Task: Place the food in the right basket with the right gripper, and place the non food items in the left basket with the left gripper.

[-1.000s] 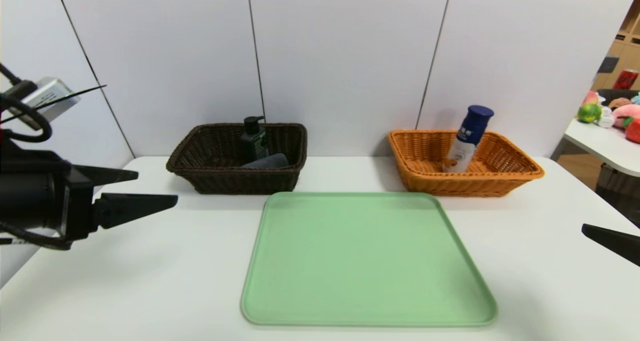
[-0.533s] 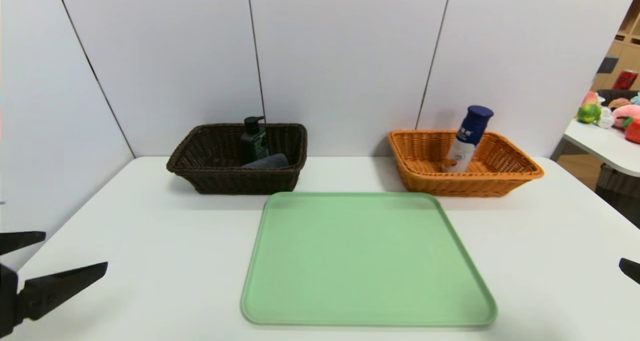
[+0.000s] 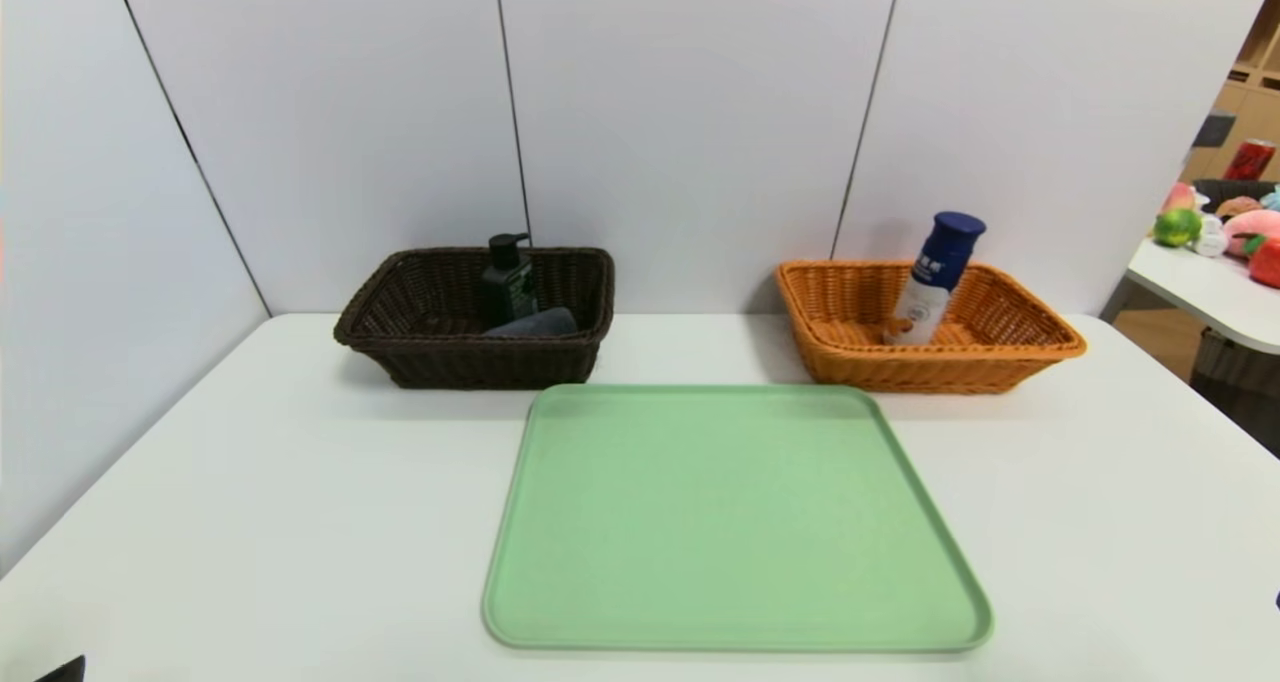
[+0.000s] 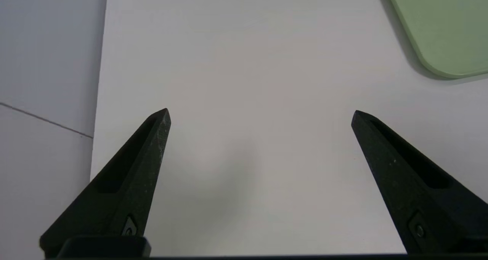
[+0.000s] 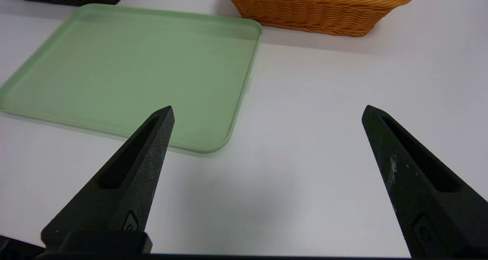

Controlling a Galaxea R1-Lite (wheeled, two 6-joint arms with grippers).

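The dark brown left basket (image 3: 400, 347) at the back holds a black pump bottle (image 3: 507, 280) and a dark grey item (image 3: 535, 323). In the orange right basket (image 3: 1030, 347) a white bottle with a blue cap (image 3: 933, 280) leans against the rim. My left gripper (image 4: 260, 113) hangs open and empty over bare table near the front left corner. My right gripper (image 5: 267, 109) is open and empty over the table beside the tray's front right corner. Both arms are almost out of the head view.
An empty green tray (image 3: 735, 517) lies mid-table in front of the baskets; its corner (image 4: 442, 31) shows in the left wrist view. White wall panels close off the back and left. A side table with toy fruit (image 3: 1225, 227) stands at far right.
The left arm has dropped from mid-left of the head view down and out past the bottom left corner. The right gripper's fingertip has also withdrawn past the right edge. Both stay open.
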